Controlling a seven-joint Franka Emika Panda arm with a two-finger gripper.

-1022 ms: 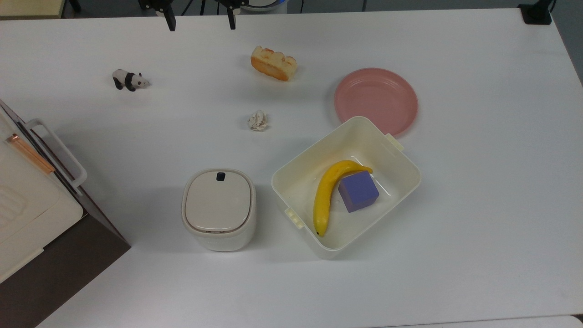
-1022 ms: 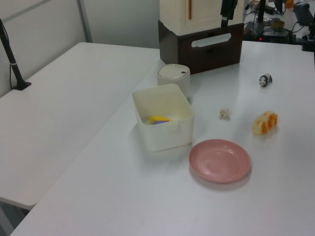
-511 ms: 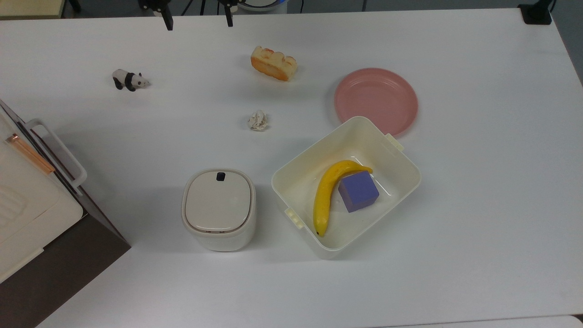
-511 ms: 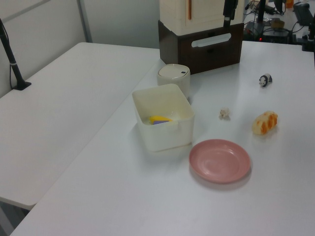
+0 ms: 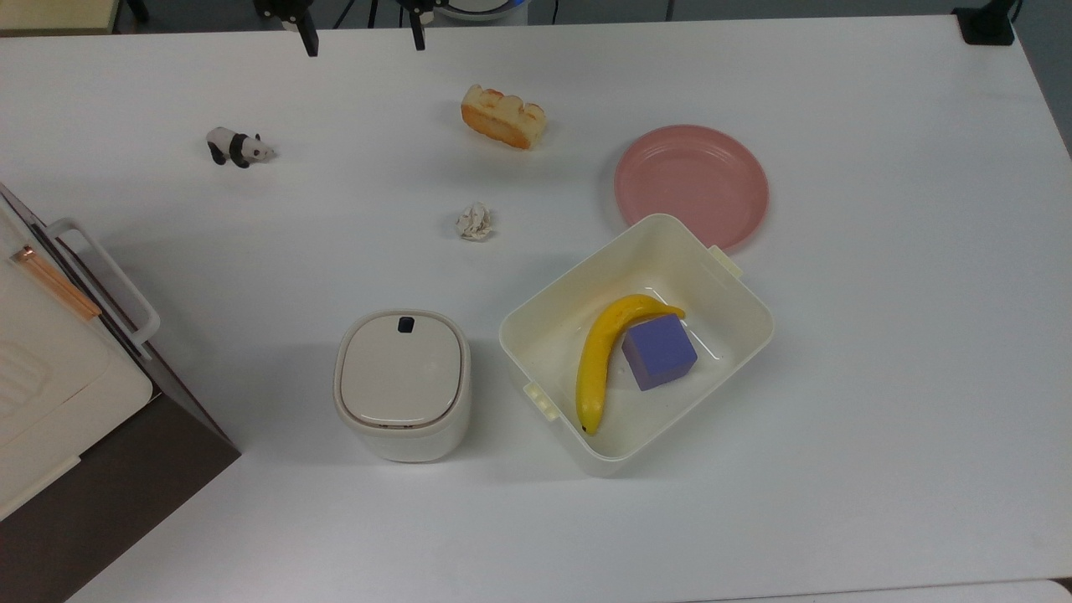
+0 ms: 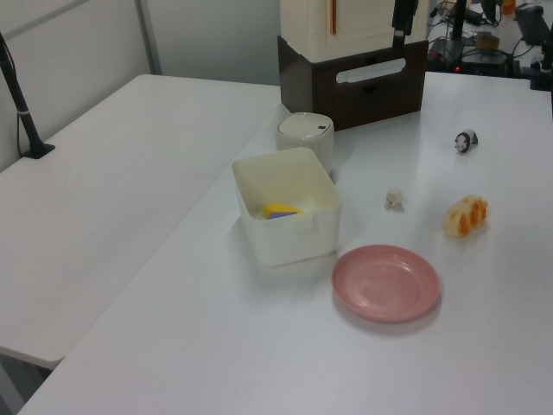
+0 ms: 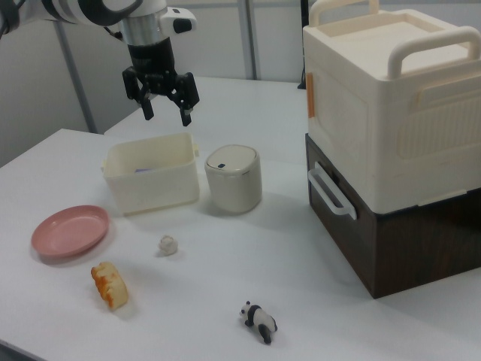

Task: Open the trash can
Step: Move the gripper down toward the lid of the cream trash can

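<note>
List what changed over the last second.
The gripper slid slightly toward the top view's upper edge; its jaws are open and hold nothing. The trash can, lid shut, the tub with banana and block, and the plate stayed put.

hand (image 5: 362, 38) cut off by top view's upper edge, cabinet (image 5: 50, 402) cropped left

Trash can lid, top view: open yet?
No. In the top view the beige lid lies flat and closed on the trash can, its dark button untouched.
</note>
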